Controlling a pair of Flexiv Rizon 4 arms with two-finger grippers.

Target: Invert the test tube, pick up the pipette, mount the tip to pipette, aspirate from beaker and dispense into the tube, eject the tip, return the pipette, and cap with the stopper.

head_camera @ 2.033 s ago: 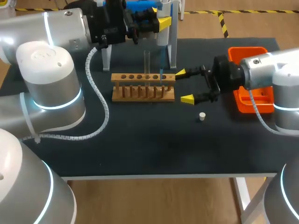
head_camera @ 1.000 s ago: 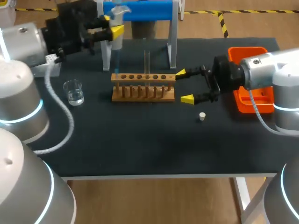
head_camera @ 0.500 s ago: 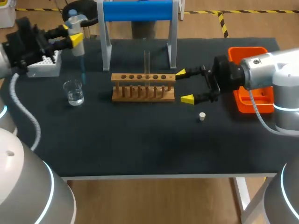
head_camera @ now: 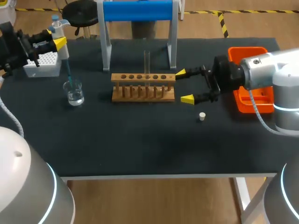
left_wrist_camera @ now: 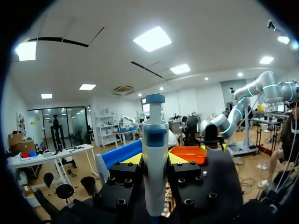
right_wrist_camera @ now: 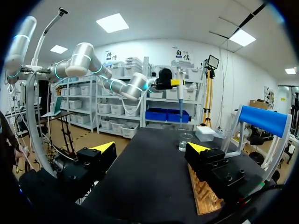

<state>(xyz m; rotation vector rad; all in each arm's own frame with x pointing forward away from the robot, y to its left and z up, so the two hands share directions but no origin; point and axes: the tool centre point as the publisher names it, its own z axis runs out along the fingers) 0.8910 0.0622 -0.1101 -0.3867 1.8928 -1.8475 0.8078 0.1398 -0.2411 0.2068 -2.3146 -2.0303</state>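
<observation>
My left gripper (head_camera: 52, 41) is shut on the white pipette (head_camera: 60, 31), held upright at the table's far left. The pipette's blue tip (head_camera: 68, 72) slants down, and its end is at the mouth of the glass beaker (head_camera: 74, 92), which holds a little clear liquid. In the left wrist view the pipette (left_wrist_camera: 154, 154) stands clamped between my fingers. A clear test tube (head_camera: 146, 61) stands upright in the wooden rack (head_camera: 143, 87). My right gripper (head_camera: 187, 85) is open beside the rack's right end. The small white stopper (head_camera: 202, 116) lies on the mat near it.
A white tip box (head_camera: 41, 63) sits behind the beaker, under my left gripper. A blue-topped pipette stand (head_camera: 138, 11) rises behind the rack. An orange bin (head_camera: 254, 100) is at the right under my right arm. In the right wrist view the beaker (right_wrist_camera: 185, 141) is far ahead.
My left arm has carried the pipette leftward from the blue stand to above the beaker, and the tip has come down to the beaker's mouth. The right arm has not moved.
</observation>
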